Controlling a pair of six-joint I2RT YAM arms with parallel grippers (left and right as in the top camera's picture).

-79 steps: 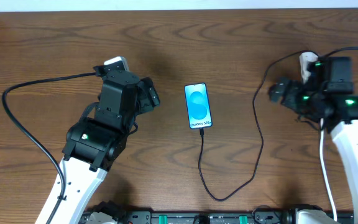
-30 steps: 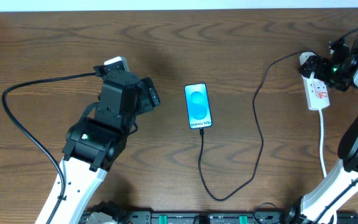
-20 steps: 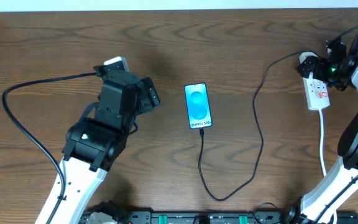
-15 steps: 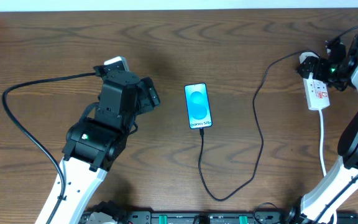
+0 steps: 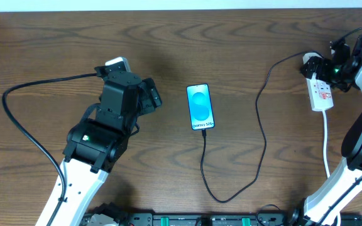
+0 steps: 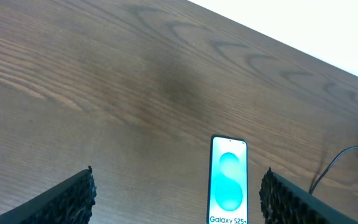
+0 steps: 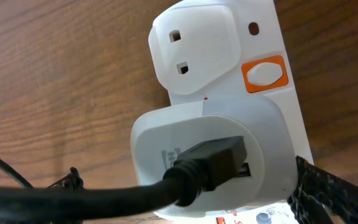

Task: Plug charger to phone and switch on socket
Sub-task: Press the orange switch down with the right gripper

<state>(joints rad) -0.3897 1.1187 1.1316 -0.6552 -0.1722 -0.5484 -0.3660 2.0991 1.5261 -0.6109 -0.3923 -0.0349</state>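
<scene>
The phone (image 5: pixel 201 107) lies screen up at the table's middle, its blue screen lit; it also shows in the left wrist view (image 6: pixel 229 190). The black charger cable (image 5: pixel 261 144) meets the phone's near end, loops forward, then runs back to a white adapter (image 7: pixel 197 149) on the socket strip (image 5: pixel 320 92). Its black plug (image 7: pixel 211 163) sits in the adapter. An orange switch (image 7: pixel 264 73) lies beside a white plug head (image 7: pixel 197 50). My right gripper (image 5: pixel 327 64) is open, its fingers on either side of the adapter (image 7: pixel 194 193). My left gripper (image 5: pixel 156 97) is open and empty, left of the phone (image 6: pixel 179 202).
The strip's white cord (image 5: pixel 327 144) runs toward the front edge at the right. The left arm's black cable (image 5: pixel 27 129) curves over the left side of the table. A white wall borders the far edge (image 6: pixel 328 31).
Since 2.6 s ago my right arm has swung from over the strip to its far right end, uncovering the strip. In the last second nothing has visibly moved. The left arm has stayed still.
</scene>
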